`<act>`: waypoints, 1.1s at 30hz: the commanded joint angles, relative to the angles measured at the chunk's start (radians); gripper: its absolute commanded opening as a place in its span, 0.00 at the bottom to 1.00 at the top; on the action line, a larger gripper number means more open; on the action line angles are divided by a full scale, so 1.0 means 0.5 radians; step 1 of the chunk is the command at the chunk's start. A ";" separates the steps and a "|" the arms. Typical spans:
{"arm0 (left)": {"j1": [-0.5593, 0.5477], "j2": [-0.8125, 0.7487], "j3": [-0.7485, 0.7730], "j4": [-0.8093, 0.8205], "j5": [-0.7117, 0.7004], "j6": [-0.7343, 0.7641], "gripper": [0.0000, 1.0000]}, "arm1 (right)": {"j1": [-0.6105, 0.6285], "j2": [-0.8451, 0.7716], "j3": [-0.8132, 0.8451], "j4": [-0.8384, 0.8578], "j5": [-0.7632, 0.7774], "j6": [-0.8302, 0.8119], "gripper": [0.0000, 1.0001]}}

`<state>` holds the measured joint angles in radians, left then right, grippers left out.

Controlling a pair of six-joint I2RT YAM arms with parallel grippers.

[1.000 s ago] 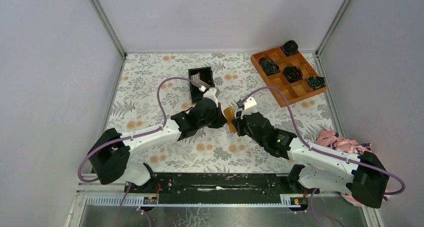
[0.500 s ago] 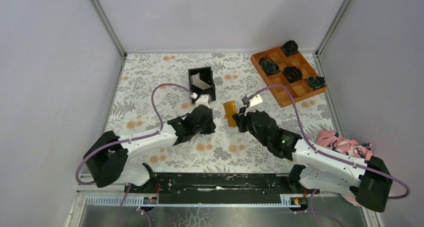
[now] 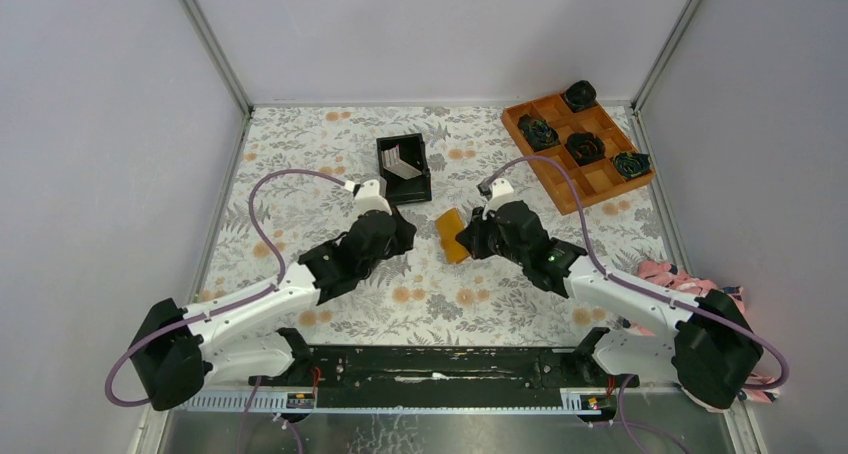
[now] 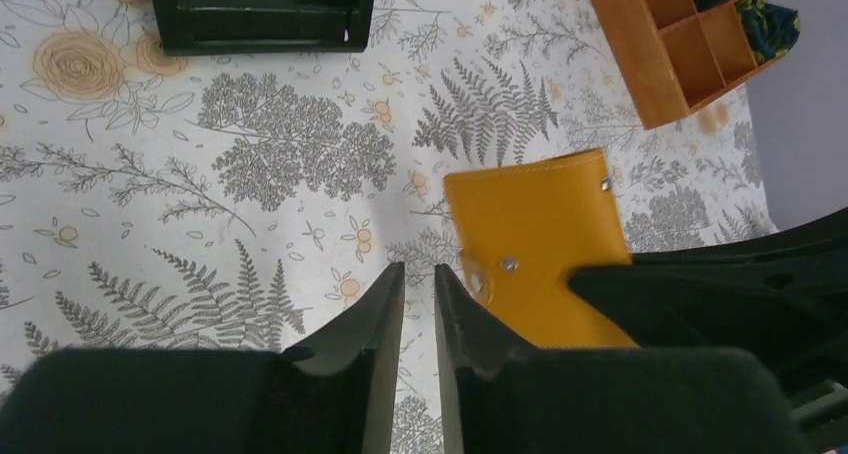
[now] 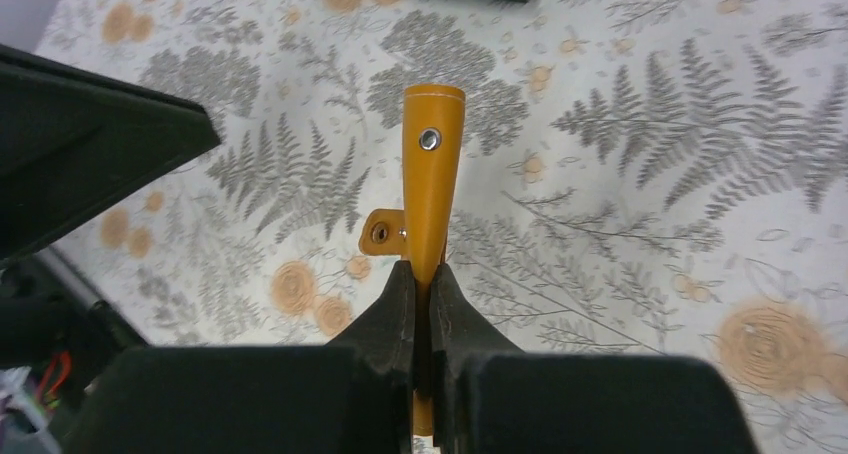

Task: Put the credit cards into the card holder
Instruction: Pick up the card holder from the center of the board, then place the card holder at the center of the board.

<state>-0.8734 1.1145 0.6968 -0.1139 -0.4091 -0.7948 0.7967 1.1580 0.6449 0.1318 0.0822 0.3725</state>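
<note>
The card holder [image 3: 450, 236] is an orange-tan wallet, folded shut, held edge-up just above the floral table. My right gripper [image 3: 466, 242] is shut on its lower edge; in the right wrist view the holder [image 5: 432, 174] stands up from between the jaws of that gripper [image 5: 421, 269], its snap tab out to the left. My left gripper [image 3: 406, 232] is to the holder's left, apart from it. In the left wrist view that gripper [image 4: 420, 271] has a narrow gap and holds nothing, with the holder [image 4: 540, 224] to its right. The credit cards [image 3: 400, 160] lean inside the black bin [image 3: 424, 164].
The black bin [image 4: 260, 34] is at the top of the left wrist view. An orange compartment tray [image 3: 520, 134] with dark rosettes stands at the back right and also shows in the left wrist view [image 4: 650, 74]. A pink cloth [image 3: 685, 279] lies at the right edge.
My left gripper has drawn back from the card holder to the left. My right gripper kept hold of the holder and turned it a little leftward.
</note>
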 commanded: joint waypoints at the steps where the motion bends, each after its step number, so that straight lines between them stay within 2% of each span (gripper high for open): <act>1: 0.020 0.022 0.012 0.232 -0.068 0.085 0.33 | -0.093 0.078 0.137 0.094 -0.553 0.114 0.00; 3: 0.050 0.057 0.023 0.326 0.086 0.144 0.52 | -0.105 0.133 0.135 0.115 -0.742 0.149 0.00; 5: 0.102 0.092 0.012 0.412 0.292 0.180 0.64 | -0.113 0.162 0.113 0.164 -0.863 0.190 0.00; 10: 0.302 0.073 -0.091 0.561 0.714 0.177 0.80 | -0.118 0.153 0.061 0.242 -1.086 0.250 0.00; 14: 0.432 0.043 -0.125 0.580 0.951 0.191 0.87 | -0.118 0.125 0.048 0.243 -1.199 0.251 0.00; 20: 0.493 0.093 -0.140 0.594 1.166 0.175 0.87 | -0.118 0.173 0.026 0.286 -1.282 0.257 0.00; 26: 0.498 0.171 -0.220 0.706 1.333 0.106 0.75 | -0.118 0.352 0.026 0.423 -1.380 0.301 0.00; 29: 0.498 0.190 -0.288 0.727 1.295 0.063 0.67 | -0.118 0.478 0.043 0.467 -1.399 0.298 0.00; 33: 0.498 0.138 -0.422 0.755 1.064 -0.009 0.57 | -0.135 0.623 0.017 0.623 -1.375 0.351 0.00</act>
<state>-0.6319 1.2068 0.5365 0.1905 0.1974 -0.7628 0.7429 1.4235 0.6502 0.3069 -0.5701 0.5156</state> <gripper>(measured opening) 0.607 0.041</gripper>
